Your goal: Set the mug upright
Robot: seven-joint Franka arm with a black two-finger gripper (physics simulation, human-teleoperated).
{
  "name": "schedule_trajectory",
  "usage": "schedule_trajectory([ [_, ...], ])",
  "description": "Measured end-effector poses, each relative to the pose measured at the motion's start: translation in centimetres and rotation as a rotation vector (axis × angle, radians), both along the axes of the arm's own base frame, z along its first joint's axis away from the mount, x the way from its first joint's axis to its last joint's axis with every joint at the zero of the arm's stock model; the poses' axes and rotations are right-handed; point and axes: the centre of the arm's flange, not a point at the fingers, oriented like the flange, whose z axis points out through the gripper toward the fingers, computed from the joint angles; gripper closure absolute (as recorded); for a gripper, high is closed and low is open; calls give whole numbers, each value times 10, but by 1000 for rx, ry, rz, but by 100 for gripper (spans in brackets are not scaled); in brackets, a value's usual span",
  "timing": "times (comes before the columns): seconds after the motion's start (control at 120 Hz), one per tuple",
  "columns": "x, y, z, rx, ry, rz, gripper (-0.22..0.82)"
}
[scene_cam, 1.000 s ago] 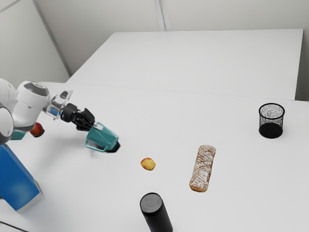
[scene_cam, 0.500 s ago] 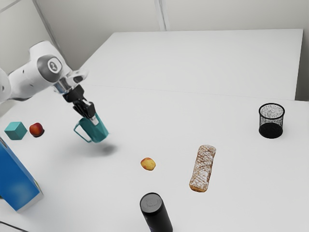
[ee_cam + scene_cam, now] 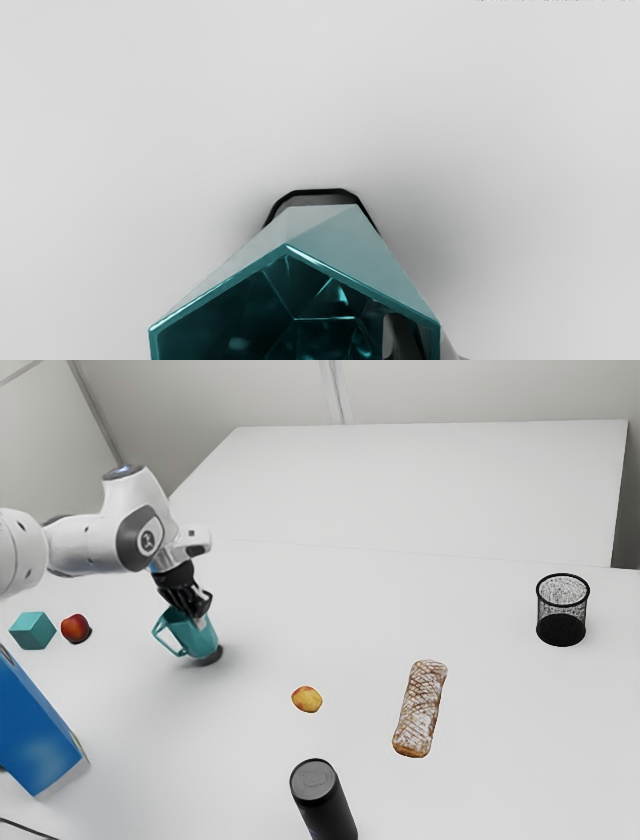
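The end effector point(image 3: 199, 621) is grasping the teal mug point(image 3: 197, 640) by its wall near the rim, one finger point(image 3: 408, 341) dipping inside the mouth and the other pressing from outside, so the gap between them is staying about as narrow as that wall. The mug is leaning a little, its mouth tipping toward the exterior view's left and its dark base point(image 3: 209, 659) sitting low over the white tabletop point(image 3: 480, 625); whether the base is touching, I can't tell from here. Its handle point(image 3: 157, 628) is pointing toward the exterior view's left. The hand is coming down on the mug from above, and its camera is looking partly into the open mouth.

Behind the handle's side, a teal cube point(image 3: 33, 631) and a red fruit point(image 3: 75, 628) are lying near each other. A small yellow fruit point(image 3: 307, 700) is resting apart from the mug, toward the exterior view's right, with a long pastry point(image 3: 420, 709) lying beyond it.
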Motion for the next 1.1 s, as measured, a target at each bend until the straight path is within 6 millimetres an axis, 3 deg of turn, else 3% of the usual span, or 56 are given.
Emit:
schedule_trajectory([
  [0.15, 3, 0, -12, 5, -14, 48, 73],
  [0.325, 6, -5, -16, 6, -25, 85, 42],
  [0.467, 6, -6, -2, 8, -50, 110, 22],
  [0.592, 4, -7, 29, 11, -83, 127, 12],
  [0.708, 15, -10, 68, 3, -104, 139, 7],
  [0.85, 36, -44, 138, -4, -134, 89, 4],
  [0.983, 39, -65, 195, -6, -143, 61, 2],
  [1.1, 30, -64, 217, -5, -115, 70, 1],
])
